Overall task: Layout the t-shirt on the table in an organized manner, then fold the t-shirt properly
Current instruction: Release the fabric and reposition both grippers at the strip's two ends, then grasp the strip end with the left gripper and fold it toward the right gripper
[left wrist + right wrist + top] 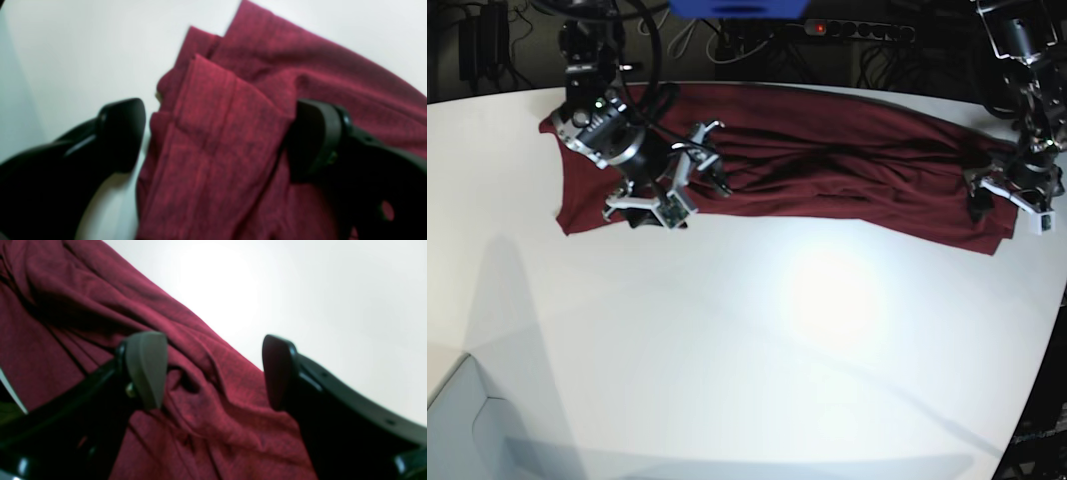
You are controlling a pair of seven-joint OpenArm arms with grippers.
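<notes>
Bare white table [757,360] is filling the near part of the base view, with a bright glare patch sitting near its middle. Beyond it, the t-shirt [827,170] is lying stretched as a long dark maroon band along the far side of the table, creased through its middle. In that view the right gripper [674,182] is hanging over the shirt's left end, its jaws standing wide apart with rumpled cloth [206,386] showing between them in the wrist view. The left gripper [1009,202] is hovering at the shirt's other end, also spread wide, straddling a folded flap of fabric [213,133] without clamping it. Cables and a power strip [857,30] are lying behind the table
</notes>
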